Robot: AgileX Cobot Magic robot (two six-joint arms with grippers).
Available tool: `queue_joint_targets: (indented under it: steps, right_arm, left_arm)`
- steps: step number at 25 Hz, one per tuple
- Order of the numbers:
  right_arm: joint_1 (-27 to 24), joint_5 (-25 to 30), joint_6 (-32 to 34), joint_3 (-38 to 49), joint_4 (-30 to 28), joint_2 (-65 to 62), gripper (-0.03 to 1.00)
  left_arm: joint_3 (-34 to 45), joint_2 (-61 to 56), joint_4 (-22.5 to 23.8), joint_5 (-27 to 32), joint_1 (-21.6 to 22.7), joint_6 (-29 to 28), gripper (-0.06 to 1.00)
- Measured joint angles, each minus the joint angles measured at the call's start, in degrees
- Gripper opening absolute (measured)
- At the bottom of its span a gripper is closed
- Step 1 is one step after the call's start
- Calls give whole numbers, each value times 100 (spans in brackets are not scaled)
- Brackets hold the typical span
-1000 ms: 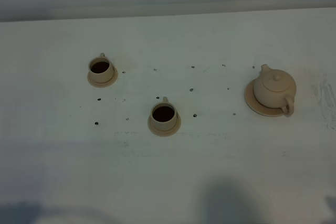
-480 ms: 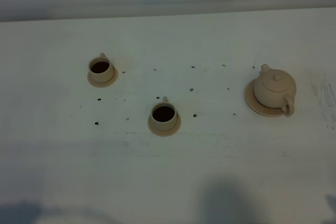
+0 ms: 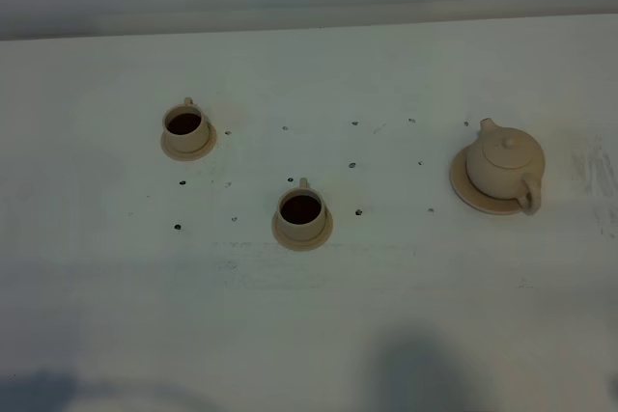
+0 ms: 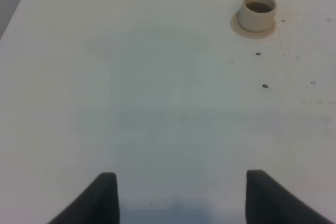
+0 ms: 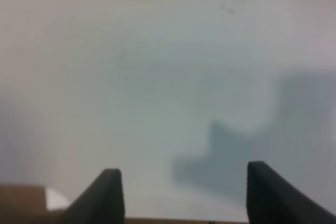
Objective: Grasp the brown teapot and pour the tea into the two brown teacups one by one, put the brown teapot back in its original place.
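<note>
The brown teapot [image 3: 505, 165] stands upright on its wide round saucer [image 3: 465, 189] at the right of the white table, spout to the back left, handle to the front right. One brown teacup [image 3: 185, 126] on its small saucer is at the back left and holds dark tea. The second teacup [image 3: 300, 211] on its saucer is near the middle and also holds dark tea. The left wrist view shows the back-left cup [image 4: 257, 12] far ahead of my open, empty left gripper [image 4: 181, 198]. My right gripper [image 5: 184, 195] is open and empty over bare table.
Small dark specks [image 3: 358, 211] dot the white table between the cups and the teapot. The table's far edge [image 3: 309, 26] meets a grey wall. A brown strip [image 5: 21, 198] shows by the table's near edge in the right wrist view.
</note>
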Motion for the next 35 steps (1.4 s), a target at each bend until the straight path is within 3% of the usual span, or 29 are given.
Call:
queue_joint_targets:
  steps: [4,8,17,35]
  right_arm:
    - [-546,-12,5,10,-7,-418,53]
    - [-731,-17,5,10,-10,-1130,53]
    - [-782,-17,6,10,-15,-2212,53]
    - [-782,-17,34,10,-40,-2236,53]
  left_arm:
    - [0,0,0,0,0,0,52]
    - [0,0,0,0,0,0,52]
    - [0,0,0,0,0,0,52]
    - [0,0,0,0,0,0,52]
